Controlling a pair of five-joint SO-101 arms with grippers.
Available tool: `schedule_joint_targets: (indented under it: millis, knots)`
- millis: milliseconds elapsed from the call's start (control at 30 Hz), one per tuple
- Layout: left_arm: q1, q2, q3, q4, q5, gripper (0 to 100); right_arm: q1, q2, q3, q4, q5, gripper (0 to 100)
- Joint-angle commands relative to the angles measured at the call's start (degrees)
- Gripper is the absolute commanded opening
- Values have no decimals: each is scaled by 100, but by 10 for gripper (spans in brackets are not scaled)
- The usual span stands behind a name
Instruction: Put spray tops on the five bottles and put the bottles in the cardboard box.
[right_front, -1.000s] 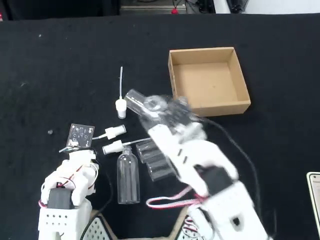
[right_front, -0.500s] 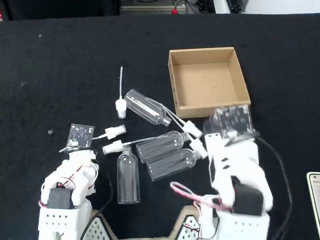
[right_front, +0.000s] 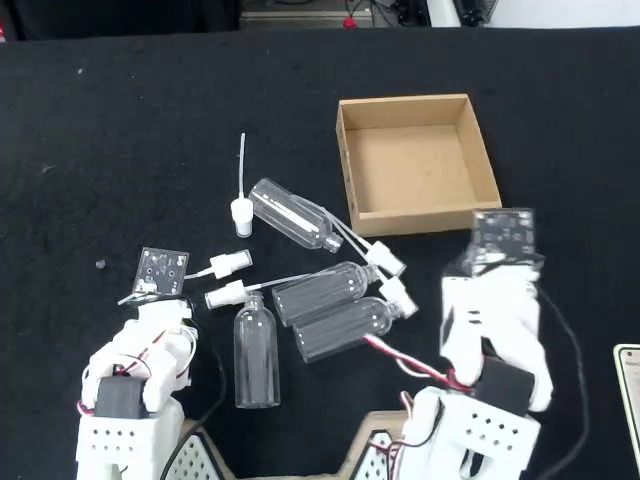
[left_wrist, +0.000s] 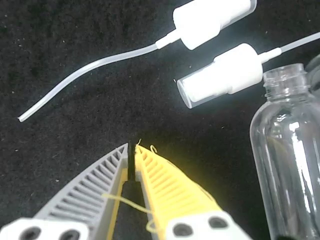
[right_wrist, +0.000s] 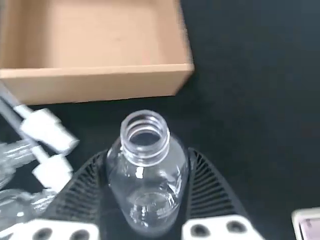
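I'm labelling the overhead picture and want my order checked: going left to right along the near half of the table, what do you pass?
left arm → uncapped bottle → two bottles with spray tops → right arm, its hand shut on a fifth bottle → flat card

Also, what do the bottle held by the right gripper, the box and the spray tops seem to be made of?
Bottle: probably clear glossy plastic; you see through it, and it shows highlights.
Box: matte brown cardboard, judging by its dull flat walls.
Spray tops: opaque white plastic, smooth with a slight sheen.
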Motion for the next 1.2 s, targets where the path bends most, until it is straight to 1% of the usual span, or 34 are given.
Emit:
schedule_joint_targets:
  millis: [0,100,367,500,567,700,767,867,933,1067,1167]
  knots:
    - [84,-18,119,9,62,30,448,48,-31,-53,-26,18]
    - [75,-18,119,9,53,32,563,48,4,62,-308,18]
    - [84,-18,119,9,62,30,492,48,-48,-53,-325,18]
    - [-286,-18,119,-26,26,32,-88,48,-57,-202,-352,11]
    - [-497,-26,57,-211,18,33,-369,48,-189,-176,-360,9]
    - [-1182,-18,-215,-554,9,33,-352,66,-558,-88,-360,9]
    - [-1499,-18,-479,-545,-264,33,-387,48,-734,114,-369,9]
    - [-1974,-18,-1024,-563,-1178,33,-598,48,-998,334,-369,10]
    - [-2123,-18,-1464,-651,-1477,33,-774,57,-1138,431,-369,10]
    - [-2185,9,-2536,-730,-1002,47,-1240,48,-1165,580,-360,11]
    - [-2000,281,-3284,-765,-756,131,-1433,48,-1068,580,-360,11]
